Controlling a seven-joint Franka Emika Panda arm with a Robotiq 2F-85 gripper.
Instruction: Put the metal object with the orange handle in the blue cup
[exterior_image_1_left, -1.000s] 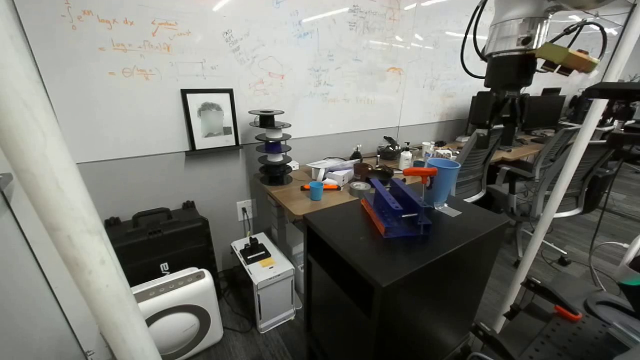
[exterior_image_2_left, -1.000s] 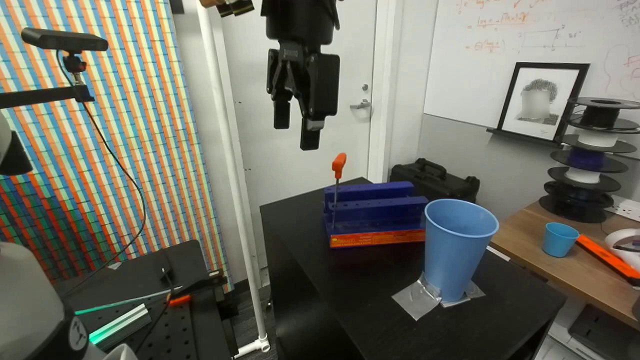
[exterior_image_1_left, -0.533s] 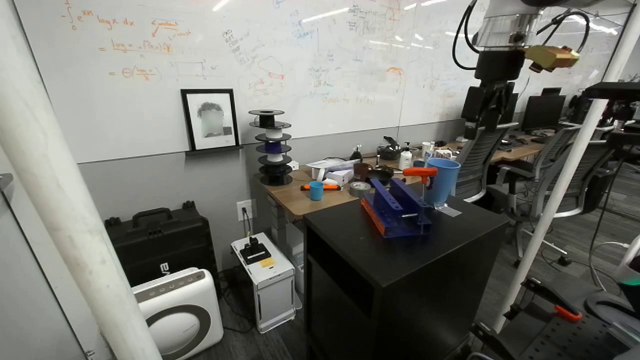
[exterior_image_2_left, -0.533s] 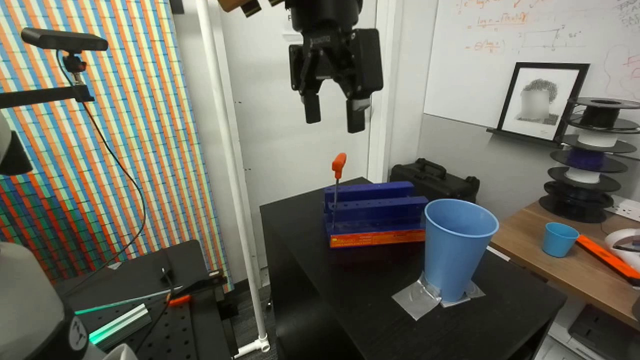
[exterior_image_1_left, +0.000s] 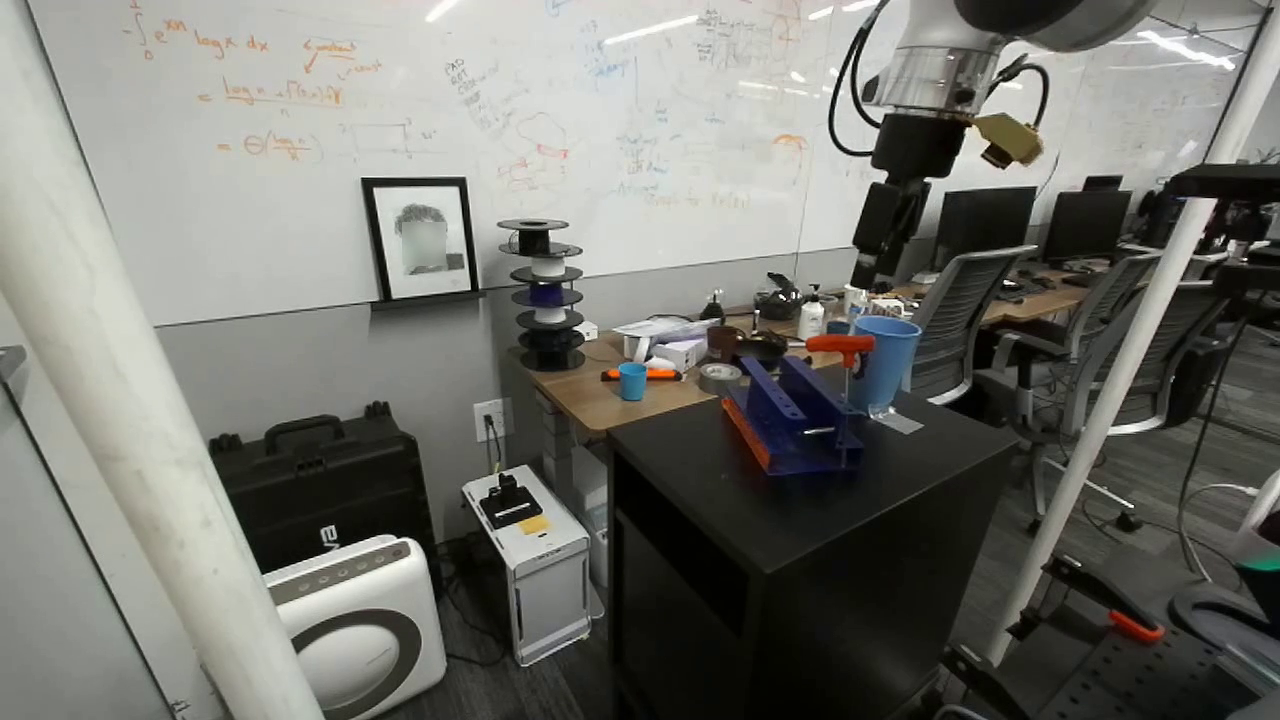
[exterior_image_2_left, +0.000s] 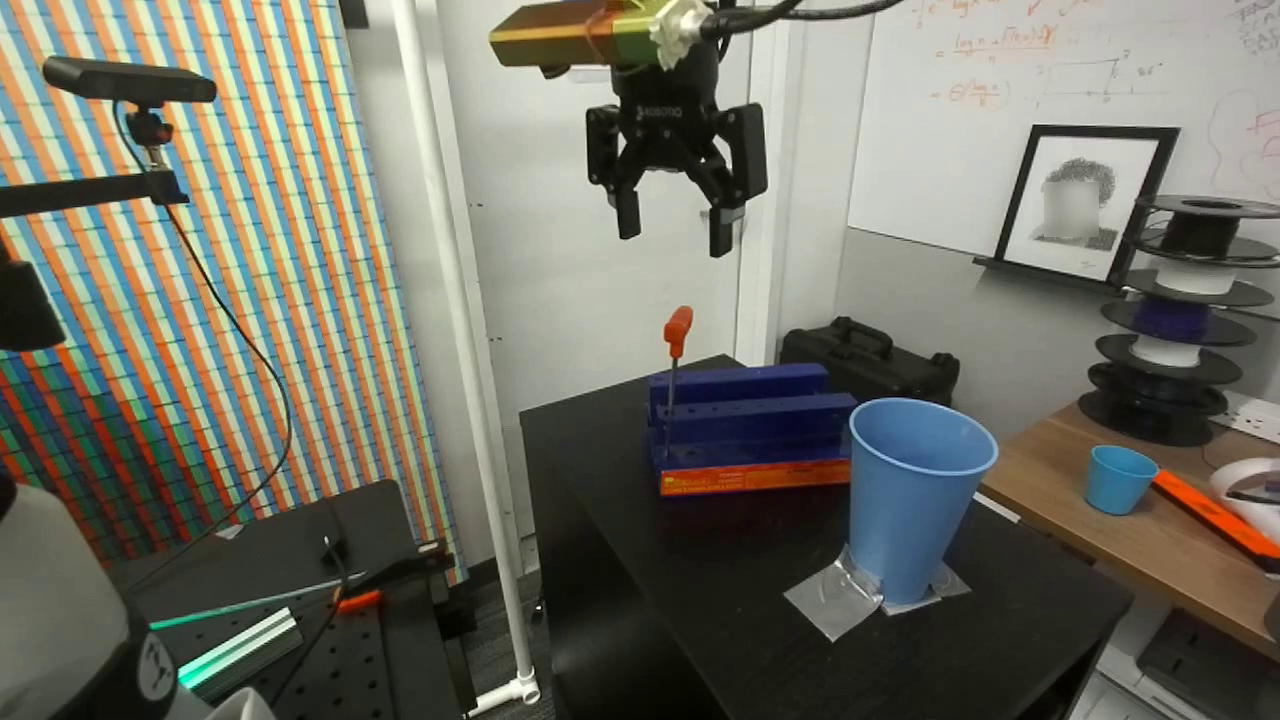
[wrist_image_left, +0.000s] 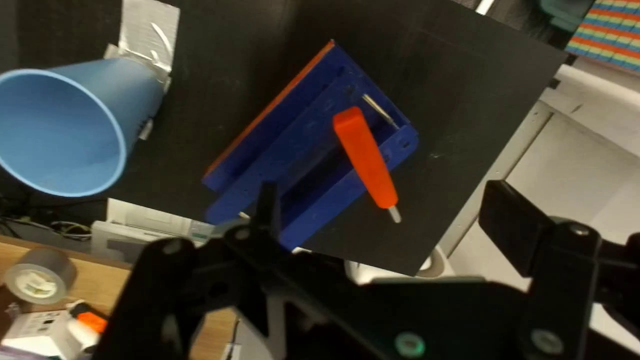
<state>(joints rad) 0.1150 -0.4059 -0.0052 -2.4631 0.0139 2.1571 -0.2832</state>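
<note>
My wrist view looks down on the orange-handled tool (wrist_image_left: 365, 157), its handle (wrist_image_left: 372, 172) slanting across the dark blue rack (wrist_image_left: 295, 150), a short metal stub (wrist_image_left: 395, 214) past the rack's edge; the long shaft (exterior_image_2_left: 671, 390), hidden there, shows in an exterior view, upright at one end of the rack. I have the fingers (exterior_image_2_left: 721, 232) spread wide with nothing held; an exterior view where the fingers (exterior_image_1_left: 864, 272) are almost edge-on doesn't give me that gap. They hang above the rack, the handle below and apart from them; in the wrist view it shows between the two. Beside the rack's long side, toward the end opposite the tool, the light-blue cup (exterior_image_2_left: 915, 510) stands upright, silver tape (exterior_image_2_left: 835, 600) at its base, on the black surface (exterior_image_2_left: 740, 560). An exterior view has the cup overlapping the rack's end, yet my wrist view shows black surface between them. The rack's two raised ridges (exterior_image_2_left: 755, 420) stand close by the shaft, a thin metal rod (wrist_image_left: 380, 111) between them. Well apart from the rack, a wooden surface (exterior_image_2_left: 1045, 455) carries a smaller cup (exterior_image_2_left: 1118, 480) and a roll of tape (wrist_image_left: 40, 277)
</note>
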